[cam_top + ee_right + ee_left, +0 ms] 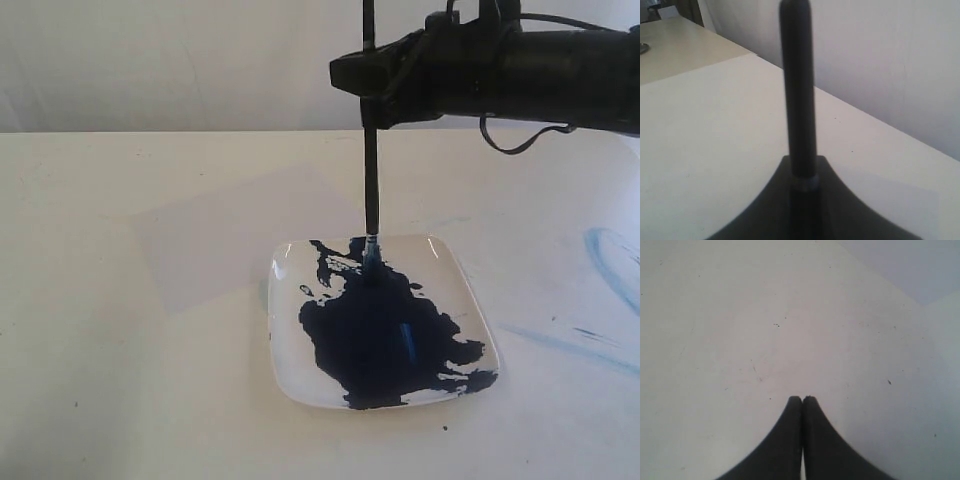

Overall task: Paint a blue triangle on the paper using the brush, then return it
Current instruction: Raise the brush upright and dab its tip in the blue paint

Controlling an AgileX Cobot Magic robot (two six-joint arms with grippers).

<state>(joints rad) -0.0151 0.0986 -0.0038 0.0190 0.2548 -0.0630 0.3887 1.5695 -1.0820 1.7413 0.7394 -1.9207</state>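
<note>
The brush [371,180] stands upright with my right gripper [365,80] shut on its black handle. Its blue-stained tip touches the dark blue paint [385,340] near the far edge of the white square plate [285,385]. In the right wrist view the handle [797,100] rises from between the jaws of the right gripper [804,167], its silver band level with the fingertips. The paper [220,240] lies flat to the left of the plate and behind it. The blue triangle is not painted yet. My left gripper [802,399] is shut with nothing in it, over bare table.
Pale blue smeared streaks [610,260] mark the table to the right of the plate. The right arm [560,70] reaches in from the right above the table. A wall stands behind the table's far edge.
</note>
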